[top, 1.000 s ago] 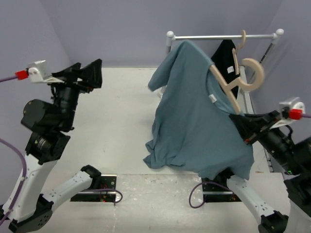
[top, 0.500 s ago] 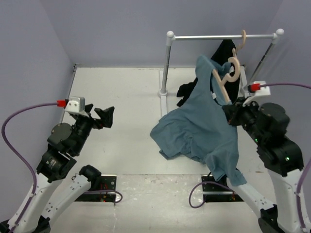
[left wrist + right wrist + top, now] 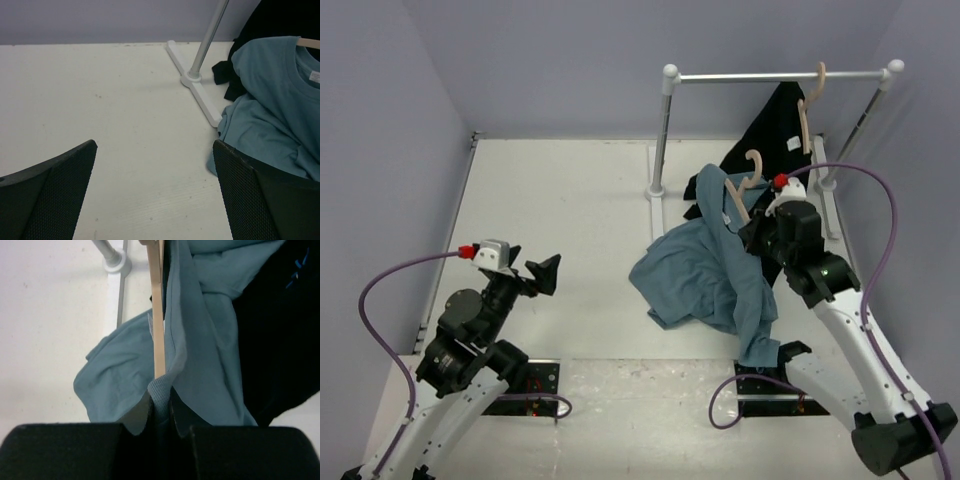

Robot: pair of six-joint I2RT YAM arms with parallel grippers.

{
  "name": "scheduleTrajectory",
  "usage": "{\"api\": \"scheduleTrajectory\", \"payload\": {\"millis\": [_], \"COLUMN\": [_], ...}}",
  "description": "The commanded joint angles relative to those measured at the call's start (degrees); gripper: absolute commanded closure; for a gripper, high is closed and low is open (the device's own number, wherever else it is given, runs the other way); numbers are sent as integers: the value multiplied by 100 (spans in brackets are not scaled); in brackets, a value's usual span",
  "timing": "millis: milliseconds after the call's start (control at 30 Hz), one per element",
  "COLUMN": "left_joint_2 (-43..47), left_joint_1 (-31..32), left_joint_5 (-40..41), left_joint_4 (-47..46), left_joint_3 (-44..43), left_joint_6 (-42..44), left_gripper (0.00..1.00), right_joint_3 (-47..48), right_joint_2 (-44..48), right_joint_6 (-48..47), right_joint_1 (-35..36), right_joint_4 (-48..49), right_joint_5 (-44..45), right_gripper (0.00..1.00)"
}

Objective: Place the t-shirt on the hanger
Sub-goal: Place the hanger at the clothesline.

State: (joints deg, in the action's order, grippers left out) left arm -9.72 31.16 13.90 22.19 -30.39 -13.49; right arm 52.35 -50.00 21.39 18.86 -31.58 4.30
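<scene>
The t-shirt, soft blue-grey cotton, hung from the right claw, its lower part trailing on the table. The left claw hung released, well apart. The right claw was clenched on the smooth, pale wooden hanger and ribbed collar. A slow lift should seat the shoulders on its curves, below the far rail.

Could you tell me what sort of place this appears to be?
Most likely a robotics lab test cell rather than a home: plain lilac walls box in a white table, and a small clothes rail stands on it.
</scene>
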Motion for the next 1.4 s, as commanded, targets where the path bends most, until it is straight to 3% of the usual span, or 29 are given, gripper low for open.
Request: {"api": "scheduleTrajectory", "payload": {"millis": [0,100,233,400,767,1033,1367], "left_joint_2": [-8,-74,-33,39,40,92,155], "left_joint_1": [7,4,4,4,4,13,22], "left_joint_5": [112,49,25,41,-131,-282,-402], "left_joint_4": [-242,-215,-197,-215,-279,-312,-339], "left_joint_3": [4,-11,-2,17,71,112,149], "left_joint_6": [-33,-45,-65,-66,-46,-22,-4], "left_gripper": [0,0,0,0,0,0,0], "right_joint_3": [709,1160,1090,1075,2614,3095,2184], "right_joint_2": [-485,-1209,-1675,-1789,-2955,-3592,-3204], "right_joint_6": [155,-134,-671,-969,-972,-753,-470], "right_joint_1": [48,48,40,20,-40,-223,-290], "right_joint_4": [1478,1628,2478,3273,2640,2248,1955], "right_joint_5": [471,843,1541,1266,860,733,1168], "right_gripper": [100,100,100,100,100,100,98]}}
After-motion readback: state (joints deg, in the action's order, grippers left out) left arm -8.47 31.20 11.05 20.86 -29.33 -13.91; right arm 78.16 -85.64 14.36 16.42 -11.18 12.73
